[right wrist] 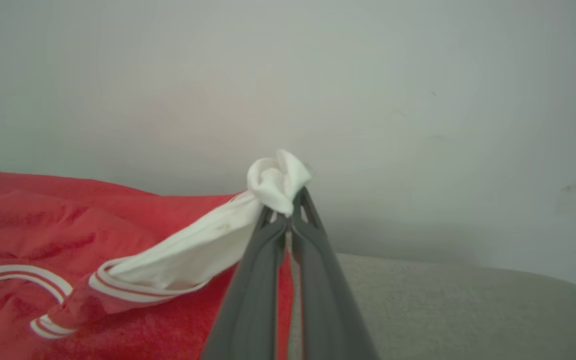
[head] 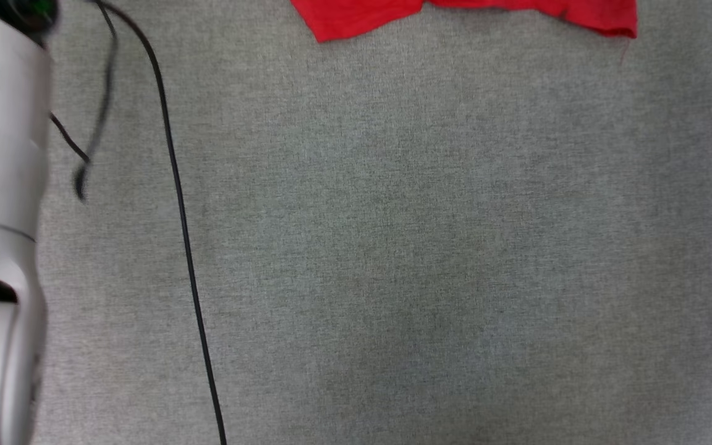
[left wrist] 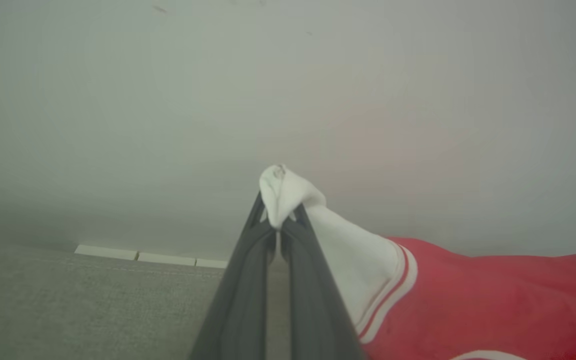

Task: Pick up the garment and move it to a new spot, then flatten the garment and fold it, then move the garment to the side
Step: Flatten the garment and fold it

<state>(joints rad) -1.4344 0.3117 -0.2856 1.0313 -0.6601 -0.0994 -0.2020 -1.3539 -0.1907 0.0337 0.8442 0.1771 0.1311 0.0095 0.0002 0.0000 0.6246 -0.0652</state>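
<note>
Garment stretches left-to-right, one white sleeve pinched tight in each arm's jaws.

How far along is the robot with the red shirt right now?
Done: the shirt is picked up, with the left hand and the right hand each shut on one of its white sleeves. In hand: it hangs stretched between them, a red edge showing over the grey surface. Left: setting it down in a new spot, flattening, folding and moving it aside.
</note>
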